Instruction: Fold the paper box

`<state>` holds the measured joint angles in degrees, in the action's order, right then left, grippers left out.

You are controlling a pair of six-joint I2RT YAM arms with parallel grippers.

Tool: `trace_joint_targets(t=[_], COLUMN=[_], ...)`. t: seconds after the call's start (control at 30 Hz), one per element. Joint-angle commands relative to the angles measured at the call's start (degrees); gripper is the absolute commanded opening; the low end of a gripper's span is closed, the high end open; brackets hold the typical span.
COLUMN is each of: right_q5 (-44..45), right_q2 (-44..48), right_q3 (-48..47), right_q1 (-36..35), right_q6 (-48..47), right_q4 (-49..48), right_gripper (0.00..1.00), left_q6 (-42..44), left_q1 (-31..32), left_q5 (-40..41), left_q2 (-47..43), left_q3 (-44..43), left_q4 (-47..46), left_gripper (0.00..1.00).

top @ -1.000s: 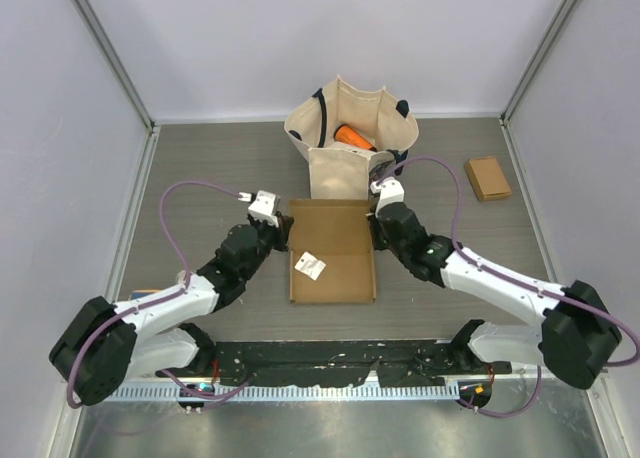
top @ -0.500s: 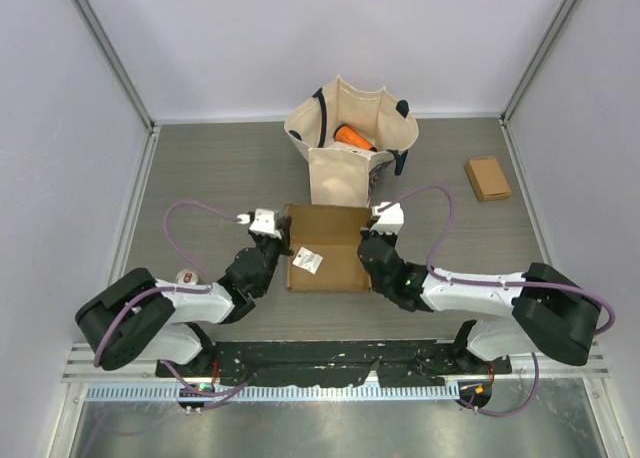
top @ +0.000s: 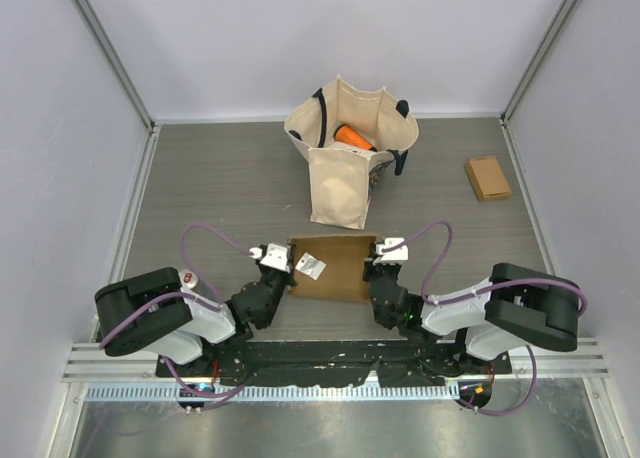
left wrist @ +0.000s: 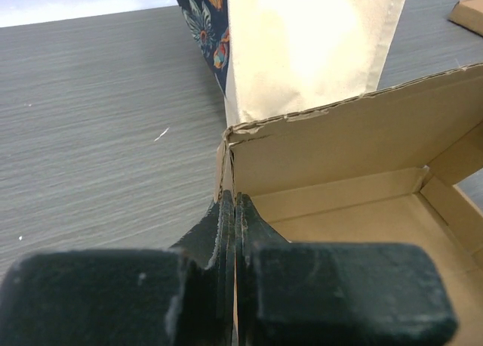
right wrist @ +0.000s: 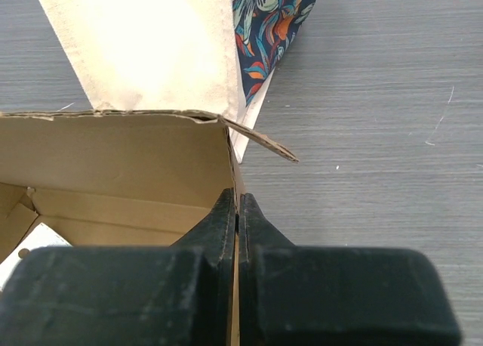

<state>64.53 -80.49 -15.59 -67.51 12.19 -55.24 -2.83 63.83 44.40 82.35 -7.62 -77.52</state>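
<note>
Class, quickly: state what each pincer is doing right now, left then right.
Left pincer: closed, gripping the cardboard box wall.
Right pincer: closed, gripping the same box's opposite wall.

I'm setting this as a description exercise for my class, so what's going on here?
Two robot arms are working on a brown paper box that sits open on the table, on the near side of a cloth tote bag. The left arm has its jaws shut on the box's left wall, and the right arm has its jaws shut on the right wall. The far wall stands upright, and a white tag lies inside.
</note>
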Motion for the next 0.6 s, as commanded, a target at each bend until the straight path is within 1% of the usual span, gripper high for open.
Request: trace_joint_targets(t=[0.0, 0.1, 0.17, 0.2, 0.23, 0.27, 0.3, 0.33, 0.37, 0.4, 0.43, 0.47, 0.5, 0.53, 0.57], right_q5=[5.25, 6.40, 6.57, 6.57, 6.66, 6.40, 6.31, 6.57, 5.70, 4.39, 3.16, -0.77, -2.99, -4.84, -6.51], right_q2=[-1.33, -1.60, -1.16, -0.12, 0.85, 1.82, 3.48, 6.45, 7.96, 9.11, 11.12, 12.19, 13.24, 14.73, 17.62], right_q3=[0.39, 1.18, 1.09, 0.48, -0.04, -1.62, -2.76, -4.17, -7.66, -9.70, -11.63, -13.91, -14.63, -14.90, -14.56], right_q1=[-5.26, -7.11, -8.25, -8.69, -10.00, -10.54, -11.41, -12.90, -13.35, -13.27, -14.48, -15.11, -15.98, -17.91, -21.40], right_q6=[2.22, 4.15, 5.73, 7.75, 9.51, 11.09, 17.02, 21.52, 26.87, 33.63, 44.66, 49.55, 52.99, 60.08, 62.32], right_q4=[-9.62, -8.92, -6.56, -1.67, 1.95, 6.07, 17.86, 25.37, 33.97, 52.77, 62.27, 75.41, 80.50, 84.73, 87.91], right_gripper=[0.01, 0.02, 0.09, 0.13, 0.20, 0.24, 0.27, 0.39, 0.48, 0.53, 0.54, 0.56, 0.56, 0.56, 0.56], left_q6=[0.72, 0.64, 0.46, 0.20, 0.19, 0.11, 0.54, 0.63, 0.81, 1.24, 1.94, 2.13, 2.30, 2.56, 2.57], left_q1=[3.75, 4.98, 5.51, 5.69, 5.78, 6.04, 6.30, 6.56, 7.09, 7.36, 7.97, 8.15, 8.32, 8.76, 8.94], left_q5=[2.97, 3.94, 4.81, 4.99, 5.25, 5.34, 5.78, 6.04, 6.48, 6.75, 6.92, 7.45, 7.63, 7.80, 7.98], left_q2=[0.19, 0.01, 0.01, 0.09, 0.18, 0.36, 0.53, 0.80, 0.89, 1.15, 1.32, 1.33, 1.41, 1.59, 1.85], left_q3=[2.51, 3.83, 4.19, 4.45, 4.63, 4.63, 4.63, 4.45, 4.28, 4.19, 3.75, 3.58, 3.40, 3.14, 2.70], left_q4=[-10.99, -11.08, -11.08, -10.99, -11.08, -11.08, -10.99, -11.08, -11.08, -11.08, -11.08, -11.08, -11.08, -10.99, -11.08], left_gripper=[0.00, 0.00, 0.00, 0.00, 0.00, 0.00, 0.00, 0.00, 0.00, 0.00, 0.00, 0.00, 0.00, 0.00, 0.00])
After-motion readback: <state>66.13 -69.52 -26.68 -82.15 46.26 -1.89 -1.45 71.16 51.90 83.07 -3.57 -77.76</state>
